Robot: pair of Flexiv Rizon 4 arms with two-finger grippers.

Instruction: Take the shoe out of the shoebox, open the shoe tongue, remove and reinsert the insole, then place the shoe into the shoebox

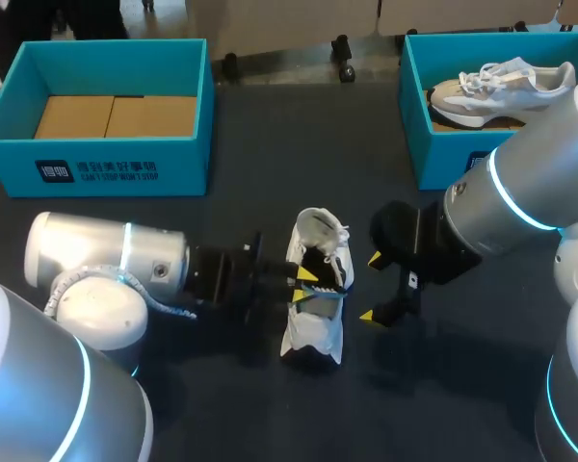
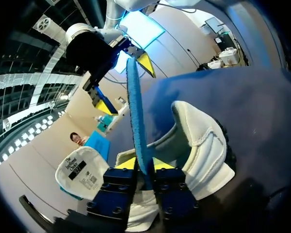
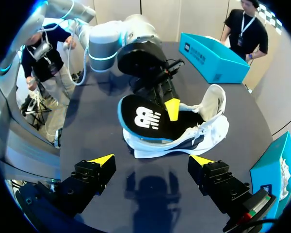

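A white shoe (image 1: 314, 332) lies on the dark table's middle, its opening towards the far side. My left gripper (image 1: 305, 286) comes in from the left and is shut on the shoe's insole (image 2: 136, 107), seen edge-on as a blue strip standing up between its fingers (image 2: 123, 163). In the right wrist view the black, blue-rimmed insole (image 3: 143, 119) sticks partly out of the shoe (image 3: 203, 131). My right gripper (image 1: 370, 287) stands open just right of the shoe, touching nothing; its own view shows it (image 3: 152, 161) a short way from the shoe's sole side.
A teal shoebox (image 1: 106, 168) with a cardboard insert stands at the back left. A second teal box (image 1: 419, 144) at the back right holds another pale shoe (image 1: 501, 91). Bare table lies in front of the shoe.
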